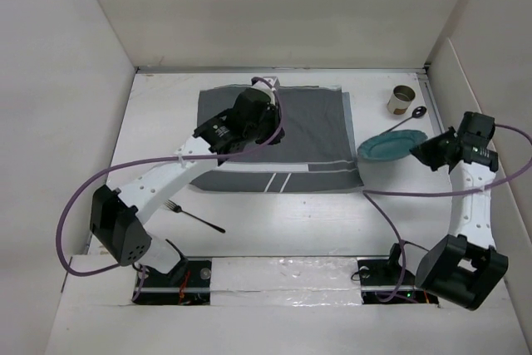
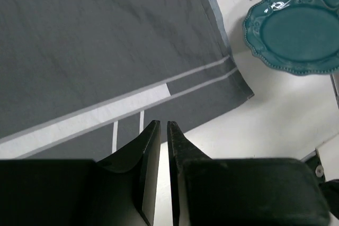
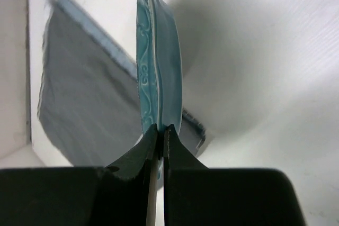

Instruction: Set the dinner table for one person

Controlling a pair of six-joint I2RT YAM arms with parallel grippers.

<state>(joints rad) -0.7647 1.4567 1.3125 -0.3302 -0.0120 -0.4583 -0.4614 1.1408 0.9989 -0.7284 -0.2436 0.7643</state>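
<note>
A dark grey cloth with pale stripes (image 1: 283,143) lies spread on the white dinner table (image 1: 274,222). My right gripper (image 1: 424,149) is shut on the rim of a teal plate (image 1: 391,145) and holds it just right of the cloth's right edge. In the right wrist view the plate (image 3: 159,67) stands edge-on between the fingers. My left gripper (image 1: 249,114) hovers over the cloth, shut and empty; in its wrist view (image 2: 163,130) the jaws nearly touch above the cloth's striped edge (image 2: 106,109), with the plate (image 2: 296,30) at the upper right.
A fork (image 1: 193,215) lies on the table in front of the cloth, near the left arm. A black spoon (image 1: 407,119) and a small cup (image 1: 401,101) sit at the back right. Walls enclose the table on three sides.
</note>
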